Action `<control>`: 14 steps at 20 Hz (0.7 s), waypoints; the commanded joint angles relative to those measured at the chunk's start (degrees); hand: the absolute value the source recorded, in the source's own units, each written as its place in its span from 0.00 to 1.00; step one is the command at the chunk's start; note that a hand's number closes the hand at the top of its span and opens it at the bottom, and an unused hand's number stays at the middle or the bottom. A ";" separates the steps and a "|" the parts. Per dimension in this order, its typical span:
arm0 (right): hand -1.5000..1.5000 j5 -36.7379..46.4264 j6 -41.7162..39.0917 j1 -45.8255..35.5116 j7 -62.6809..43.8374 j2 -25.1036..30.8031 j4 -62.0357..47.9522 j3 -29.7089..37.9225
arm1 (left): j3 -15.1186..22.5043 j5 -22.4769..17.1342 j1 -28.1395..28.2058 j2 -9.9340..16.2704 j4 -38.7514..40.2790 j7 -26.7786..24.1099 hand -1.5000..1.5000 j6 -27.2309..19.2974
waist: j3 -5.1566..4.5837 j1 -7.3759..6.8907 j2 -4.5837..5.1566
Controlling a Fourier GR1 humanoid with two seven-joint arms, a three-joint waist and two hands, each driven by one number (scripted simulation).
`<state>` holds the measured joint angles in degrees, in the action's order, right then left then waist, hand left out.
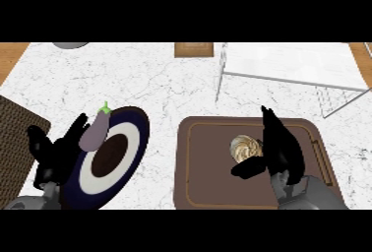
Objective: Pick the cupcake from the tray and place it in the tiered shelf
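White marble with grey veins covers the desk (109,74), seen steeply from above in the single head view. At lower right lies a brown tray (210,182) with a raised rim. The cupcake (245,147), a pale swirl of cream frosting, sits on the tray's upper middle part. The right robot hand (280,147) is over the tray, immediately to the right of the cupcake. Its straight black fingers point away from the robot, and its thumb reaches under the cupcake's near side. The hand is released and has not closed on the cupcake; whether it touches the frosting cannot be told.

At upper right stands the tiered shelf (291,61), a white top panel on thin metal legs, well beyond the tray. At lower left a dark blue and white plate (98,184) carries a purple eggplant (94,132) with a green stem. The left robot hand (54,147) rests open beside the plate, fingers up. A brown woven mat (15,142) runs along the left edge. A wooden block (194,49) and a grey round object (70,44) show at the top edge.

The step in hand appears to be the grasp. To do it well, the fingers and thumb should close around the cupcake's base rather than its frosting. The cupcake should then rise upright, clear of the tray's rim, before travelling toward the shelf.
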<state>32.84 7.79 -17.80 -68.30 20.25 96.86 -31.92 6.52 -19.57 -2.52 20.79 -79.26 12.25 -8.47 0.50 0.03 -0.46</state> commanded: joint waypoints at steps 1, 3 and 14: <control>0.00 4.06 -0.25 -0.40 -9.20 -4.11 -3.34 -0.16 | 1.16 0.51 1.07 -1.66 3.13 0.06 0.50 1.00 | -0.56 -0.02 0.49; 0.00 3.41 -2.08 -0.72 -6.27 -2.17 -4.06 3.42 | -0.55 -0.05 1.94 0.03 1.13 0.88 0.50 1.46 | -0.53 -0.16 0.43; 0.00 11.15 2.88 -0.15 4.65 -12.03 -15.20 5.65 | -1.34 2.13 -0.94 -2.46 4.98 0.58 0.50 3.44 | -0.51 -0.17 0.53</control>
<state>41.18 8.31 -17.58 -62.13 11.64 85.92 -26.52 5.00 -17.72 -3.79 19.18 -78.08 12.81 -7.09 0.57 -0.15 -0.45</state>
